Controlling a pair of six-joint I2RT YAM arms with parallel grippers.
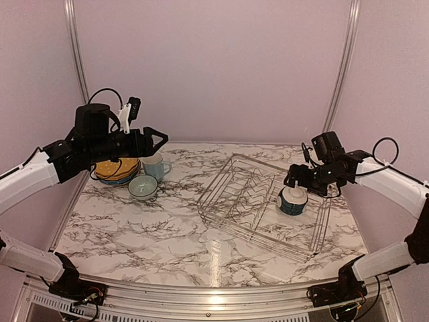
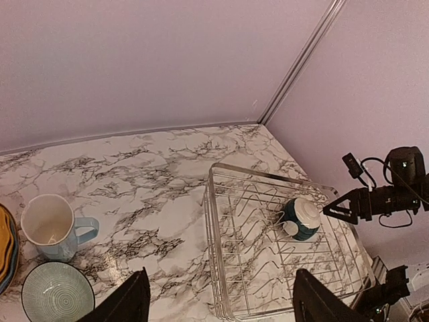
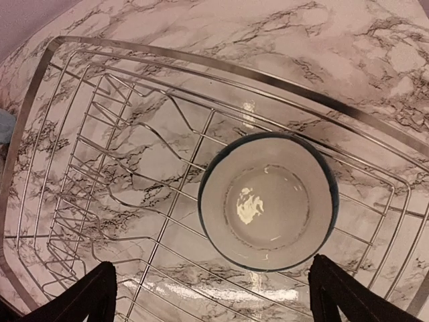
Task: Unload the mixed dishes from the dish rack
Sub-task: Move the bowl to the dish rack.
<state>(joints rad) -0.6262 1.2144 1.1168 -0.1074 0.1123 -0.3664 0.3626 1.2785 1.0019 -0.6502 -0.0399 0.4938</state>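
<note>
The silver wire dish rack (image 1: 255, 236) lies right of centre on the marble table. One small dark-and-white bowl (image 1: 293, 200) sits in its right part. It also shows in the left wrist view (image 2: 299, 218) and the right wrist view (image 3: 268, 200). My right gripper (image 1: 293, 178) hovers open just above this bowl, its fingers (image 3: 348, 292) wide apart and empty. My left gripper (image 1: 163, 139) is open and empty, raised above the light blue mug (image 1: 156, 166). The other small bowl (image 1: 143, 186) and a stack of plates (image 1: 115, 168), yellow on top, rest on the table at far left.
The rack's upright dividers (image 3: 114, 168) stand bare left of the bowl. The rack rim (image 2: 213, 228) shows in the left wrist view, with the mug (image 2: 50, 227) and the other bowl (image 2: 57, 293) at lower left. Pink walls close the back and sides.
</note>
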